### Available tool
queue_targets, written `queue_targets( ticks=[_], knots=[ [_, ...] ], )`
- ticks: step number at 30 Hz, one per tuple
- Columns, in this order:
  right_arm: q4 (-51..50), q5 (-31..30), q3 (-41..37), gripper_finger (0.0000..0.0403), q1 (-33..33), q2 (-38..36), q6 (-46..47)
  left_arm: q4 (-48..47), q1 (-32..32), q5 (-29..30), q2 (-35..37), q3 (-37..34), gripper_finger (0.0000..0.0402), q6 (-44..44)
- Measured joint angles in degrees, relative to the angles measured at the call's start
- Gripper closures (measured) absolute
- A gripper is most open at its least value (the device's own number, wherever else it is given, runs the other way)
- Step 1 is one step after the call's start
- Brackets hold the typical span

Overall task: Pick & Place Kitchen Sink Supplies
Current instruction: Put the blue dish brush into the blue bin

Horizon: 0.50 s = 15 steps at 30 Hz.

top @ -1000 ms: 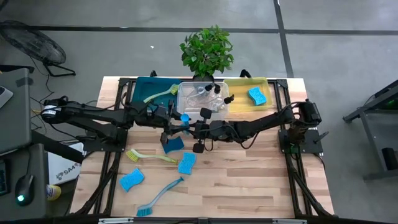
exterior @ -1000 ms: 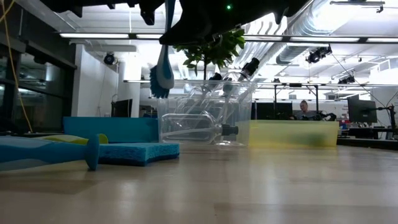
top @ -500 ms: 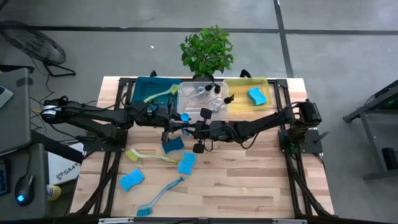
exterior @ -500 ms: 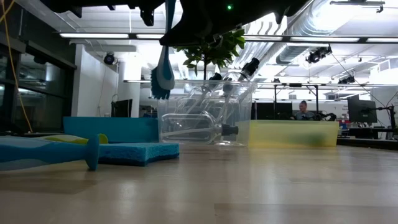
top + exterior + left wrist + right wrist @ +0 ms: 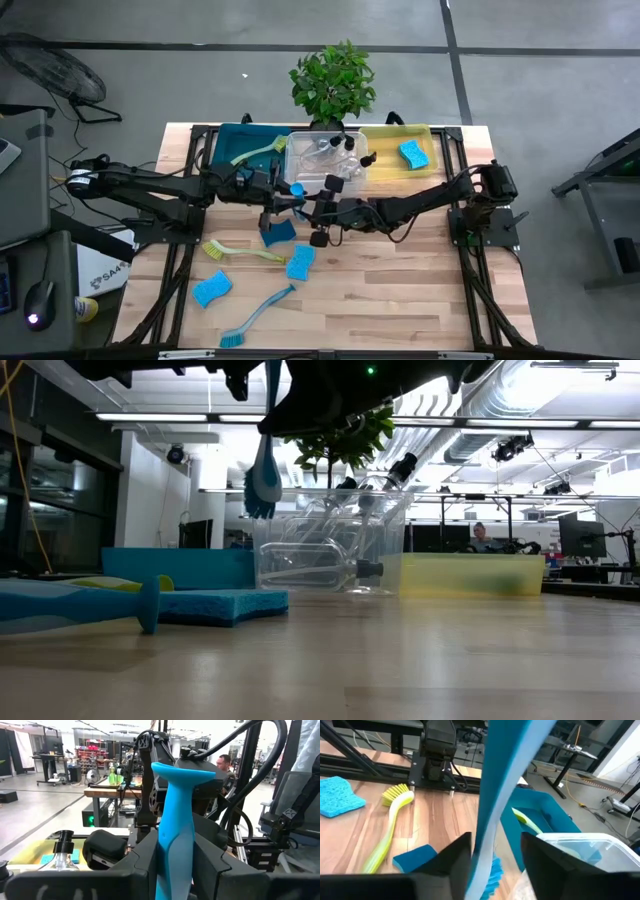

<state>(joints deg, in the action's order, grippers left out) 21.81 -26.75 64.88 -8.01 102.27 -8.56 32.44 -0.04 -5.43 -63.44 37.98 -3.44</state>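
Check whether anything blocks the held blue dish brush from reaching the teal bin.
Nothing visible lies between them. The blue dish brush hangs in the left end effector; the right end effector, open, flanks its handle. The teal bin holds a yellow-green brush.

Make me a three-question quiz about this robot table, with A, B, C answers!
1. Where is the blue sponge that sits in a bin?
A. teal bin
B. clear bin
C. yellow bin

2. What colour is the dish brush in the teal bin?
A. yellow-green
B. red
C. white

3. What is the left gripper doing?
A. open and empty
B. shut on a blue dish brush
C. gripping a bottle

Answers:
1 C: the blue sponge lies inside the yellow bin.
2 A: a yellow-green dish brush rests in the teal bin.
3 B: the left gripper clamps the blue dish brush by its handle.
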Motion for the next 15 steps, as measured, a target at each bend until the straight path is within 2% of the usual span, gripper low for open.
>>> queue_targets(
  ticks=[6,15],
  knots=[
    [-5.91,-1.62,0.00,0.0195,-0.70,-3.81,3.13,-0.15,0.01,0.48,0.49,0.00,0.0323,0.22],
    [-21.64,-3.15,0.00,0.0188,-3.82,-11.12,10.49,-9.43,0.01,6.48,6.85,0.00,0.0323,3.04]
  ],
)
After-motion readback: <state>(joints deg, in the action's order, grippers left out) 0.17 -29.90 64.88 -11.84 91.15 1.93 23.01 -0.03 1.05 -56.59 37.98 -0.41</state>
